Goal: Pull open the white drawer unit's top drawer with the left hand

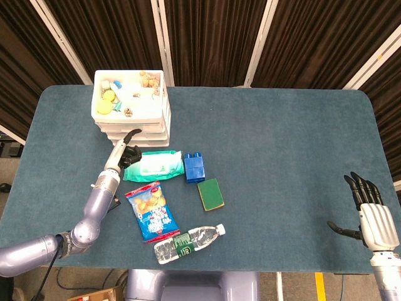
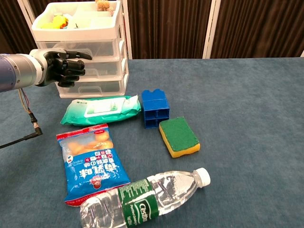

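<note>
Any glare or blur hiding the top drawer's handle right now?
Chest view: sharp, evenly lit; the left hand covers part of the white drawer unit's front, and its clear fronts show faint reflections. Head view: sharp, but the handle is too small to make out.
</note>
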You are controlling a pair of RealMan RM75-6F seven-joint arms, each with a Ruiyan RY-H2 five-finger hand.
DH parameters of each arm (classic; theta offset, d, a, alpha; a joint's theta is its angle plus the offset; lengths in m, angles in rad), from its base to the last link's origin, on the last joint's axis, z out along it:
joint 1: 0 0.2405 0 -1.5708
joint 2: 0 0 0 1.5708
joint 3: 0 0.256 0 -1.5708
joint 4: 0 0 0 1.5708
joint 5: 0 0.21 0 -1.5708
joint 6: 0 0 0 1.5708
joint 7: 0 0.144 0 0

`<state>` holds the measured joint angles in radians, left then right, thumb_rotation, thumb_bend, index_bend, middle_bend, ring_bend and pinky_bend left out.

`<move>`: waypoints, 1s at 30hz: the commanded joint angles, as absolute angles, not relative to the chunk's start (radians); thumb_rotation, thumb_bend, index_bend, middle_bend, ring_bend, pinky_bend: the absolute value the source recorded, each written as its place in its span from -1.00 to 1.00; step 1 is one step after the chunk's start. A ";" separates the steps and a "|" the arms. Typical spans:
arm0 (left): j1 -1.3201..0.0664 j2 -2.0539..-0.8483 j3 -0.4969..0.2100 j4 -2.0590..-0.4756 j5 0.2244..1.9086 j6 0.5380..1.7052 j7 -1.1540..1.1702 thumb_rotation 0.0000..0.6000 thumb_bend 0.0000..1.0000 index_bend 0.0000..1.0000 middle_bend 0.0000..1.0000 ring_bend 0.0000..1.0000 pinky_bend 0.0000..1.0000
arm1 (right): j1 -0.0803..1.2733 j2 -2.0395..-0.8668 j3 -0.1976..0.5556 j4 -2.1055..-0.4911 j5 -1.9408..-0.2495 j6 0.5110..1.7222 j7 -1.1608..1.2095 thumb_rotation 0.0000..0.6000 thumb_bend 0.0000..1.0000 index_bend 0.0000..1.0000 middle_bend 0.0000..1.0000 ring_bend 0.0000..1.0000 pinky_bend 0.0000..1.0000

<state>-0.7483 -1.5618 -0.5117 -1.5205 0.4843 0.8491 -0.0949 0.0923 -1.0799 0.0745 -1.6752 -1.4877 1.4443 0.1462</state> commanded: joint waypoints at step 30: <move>-0.707 -1.515 -0.455 -1.596 0.568 0.820 -0.193 1.00 0.65 -0.65 0.90 0.84 0.90 | 0.088 -1.079 0.069 -1.680 -1.488 1.446 0.145 1.00 -0.84 -1.00 -1.00 -1.00 -1.00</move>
